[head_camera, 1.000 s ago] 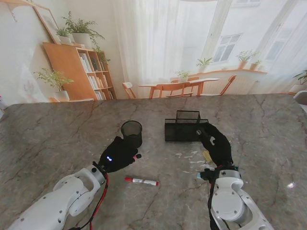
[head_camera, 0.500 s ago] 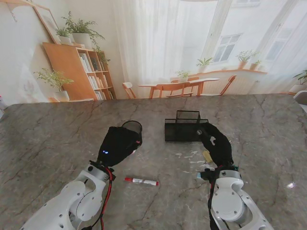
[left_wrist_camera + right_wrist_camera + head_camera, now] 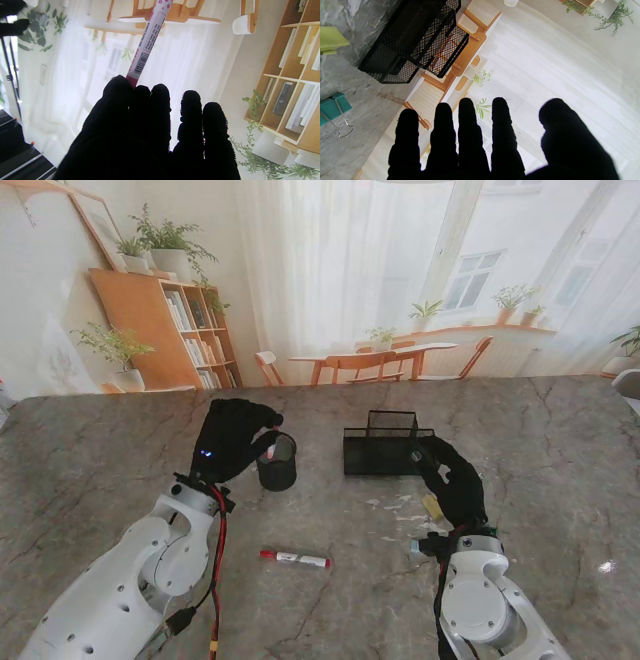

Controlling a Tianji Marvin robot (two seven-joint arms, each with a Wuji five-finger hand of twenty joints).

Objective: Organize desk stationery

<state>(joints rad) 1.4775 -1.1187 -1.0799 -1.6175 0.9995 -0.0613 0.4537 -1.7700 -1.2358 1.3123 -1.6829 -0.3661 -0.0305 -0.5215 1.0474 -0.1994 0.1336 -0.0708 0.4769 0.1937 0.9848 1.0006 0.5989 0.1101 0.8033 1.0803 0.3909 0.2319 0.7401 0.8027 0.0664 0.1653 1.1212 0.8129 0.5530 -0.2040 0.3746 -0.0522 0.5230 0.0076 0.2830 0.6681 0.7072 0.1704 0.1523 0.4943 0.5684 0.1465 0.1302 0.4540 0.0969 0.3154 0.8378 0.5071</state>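
Up goes the left hand (image 3: 235,442) since a second ago, climbing from the near side of the round mesh cup (image 3: 276,461) to hang over the cup's rim at about ten o'clock from it. Biggest thing first: the marble worktop (image 3: 120,440), then the black mesh organiser (image 3: 380,448) at one o'clock of centre, with the right hand (image 3: 452,478) resting just beside its right end, fingers (image 3: 467,125) spread and holding nothing. The cup sits left of the organiser. Left fingers (image 3: 117,90) are clamped on a pink-and-white marker (image 3: 147,40), which juts well out past the fingertips in the wrist view. A red-capped marker (image 3: 295,558) lies flat at six o'clock, untouched. Smaller still: a yellow-green item (image 3: 332,40) and a teal binder clip (image 3: 333,108) near the right hand. Risk, as I read it: the marker is pinched near one end only, so it could pivot and strike the rim instead of dropping in, or tip the light cup over.
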